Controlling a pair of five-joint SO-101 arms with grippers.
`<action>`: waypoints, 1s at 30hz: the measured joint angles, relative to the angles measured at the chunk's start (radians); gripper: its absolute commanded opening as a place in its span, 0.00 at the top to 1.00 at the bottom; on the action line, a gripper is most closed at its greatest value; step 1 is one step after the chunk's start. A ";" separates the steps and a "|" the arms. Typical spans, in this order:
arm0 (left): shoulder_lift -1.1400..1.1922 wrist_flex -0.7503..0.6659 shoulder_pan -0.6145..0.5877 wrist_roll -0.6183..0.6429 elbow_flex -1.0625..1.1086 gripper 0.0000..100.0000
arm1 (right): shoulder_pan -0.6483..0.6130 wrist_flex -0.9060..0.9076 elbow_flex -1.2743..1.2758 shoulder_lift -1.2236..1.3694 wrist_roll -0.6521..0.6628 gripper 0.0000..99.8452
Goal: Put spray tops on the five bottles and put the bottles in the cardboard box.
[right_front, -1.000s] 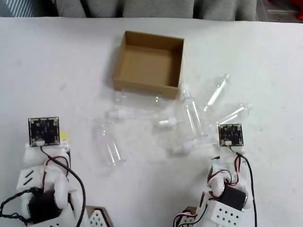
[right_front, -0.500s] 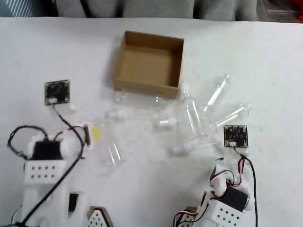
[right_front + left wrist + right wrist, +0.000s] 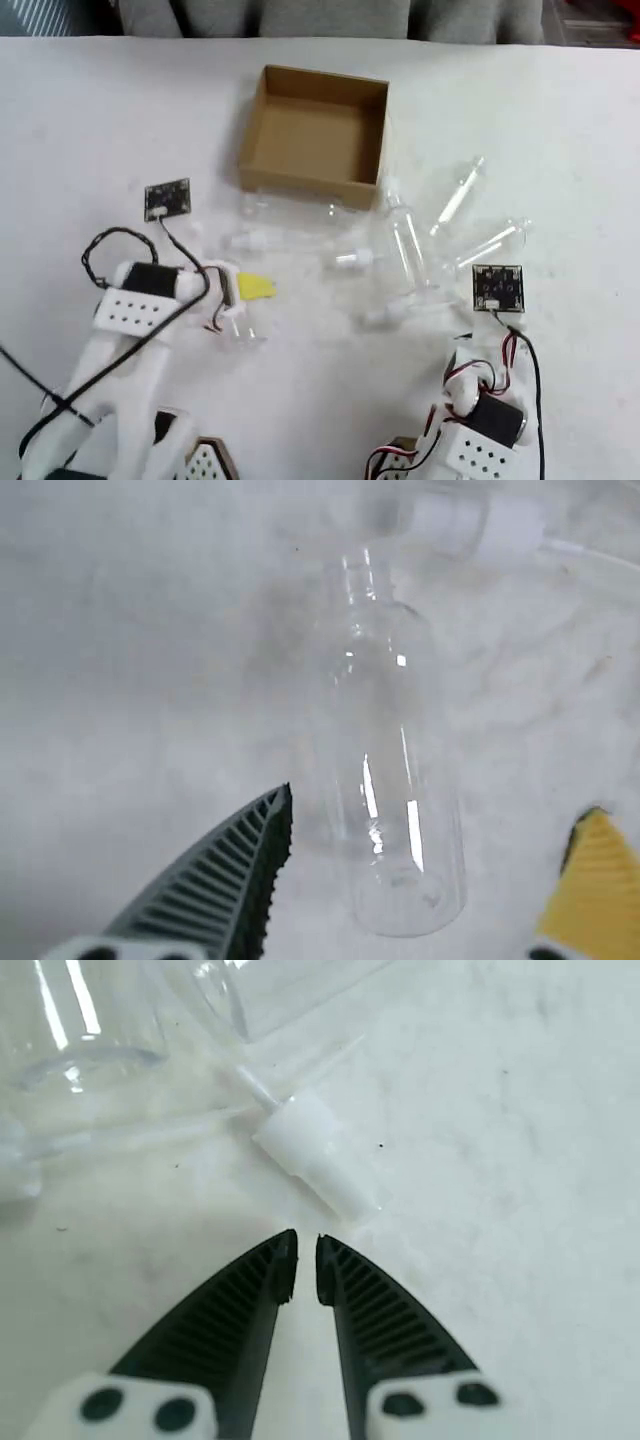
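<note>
The left gripper (image 3: 437, 815) stands with its jaws wide apart, one on either side of a clear bottle (image 3: 400, 780) lying on the white table (image 3: 560, 120). The right gripper (image 3: 305, 1260) has its jaws pressed together, just short of a white spray top (image 3: 320, 1155). Beyond, more clear bottles (image 3: 405, 240) lie scattered beside the cardboard box (image 3: 257, 120).

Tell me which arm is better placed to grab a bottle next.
Left. The left gripper is open astride a capless bottle lying on the table; the right gripper is shut, beside a loose spray top.
</note>
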 measured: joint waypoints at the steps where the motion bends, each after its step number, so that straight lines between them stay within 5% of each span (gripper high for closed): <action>1: 0.026 -0.017 0.000 0.009 0.000 0.58 | 0.000 0.000 0.000 0.000 0.000 0.98; 10: 0.218 -0.183 -0.002 0.077 0.000 0.58 | 0.000 0.000 0.000 0.000 0.000 0.98; 17: 0.310 -0.265 -0.037 0.077 -0.025 0.73 | 0.005 0.000 0.000 0.000 0.000 0.98; 30: 0.525 -0.269 -0.087 0.083 -0.183 0.66 | 0.005 0.000 0.000 0.000 0.000 0.98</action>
